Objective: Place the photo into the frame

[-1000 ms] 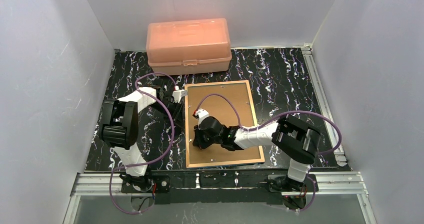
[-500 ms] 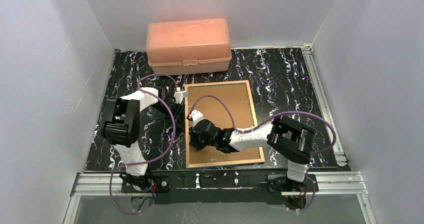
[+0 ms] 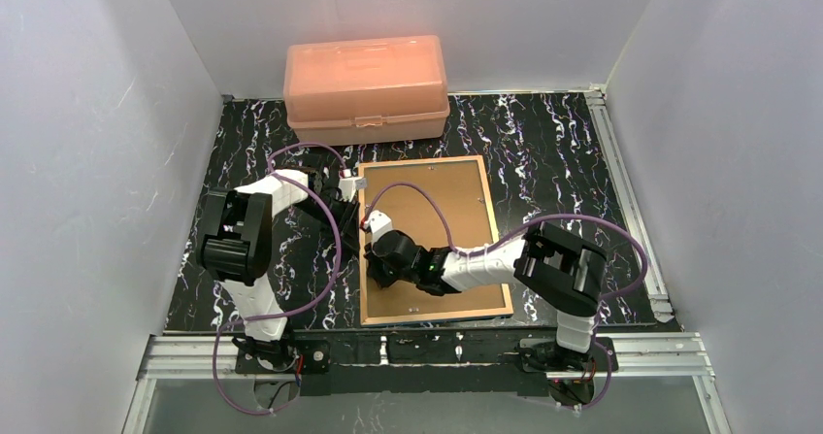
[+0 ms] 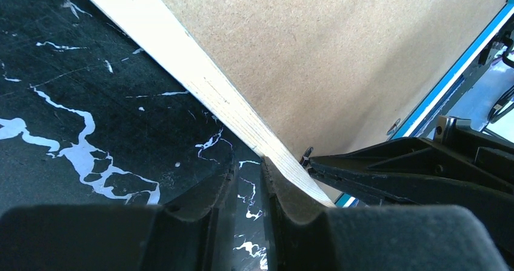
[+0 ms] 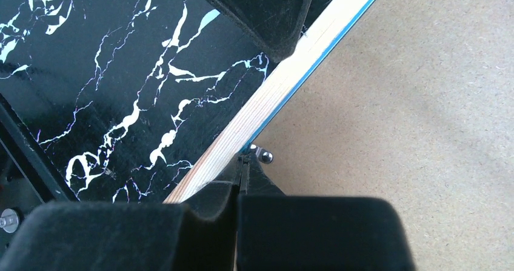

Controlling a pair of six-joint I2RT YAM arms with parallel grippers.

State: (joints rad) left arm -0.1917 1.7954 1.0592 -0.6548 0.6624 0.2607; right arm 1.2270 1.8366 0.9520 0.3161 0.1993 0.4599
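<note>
Frame (image 3: 434,240) face-down, left gripper (image 4: 248,186) nearly closed beside its edge, right gripper (image 5: 239,174) closed at rim

Right arm (image 3: 456,264) farther left over frame (image 3: 490,201)

We cannot see the photo in any view; the brown backing board (image 3: 427,230) covers the whole opening of the frame (image 3: 366,250). Above that board, the right gripper (image 3: 374,267) hides its own fingertips in the top view. In the right wrist view, the frame's wooden edge (image 5: 276,92) runs out of picture at the top and behind the gripper at the bottom.
</note>
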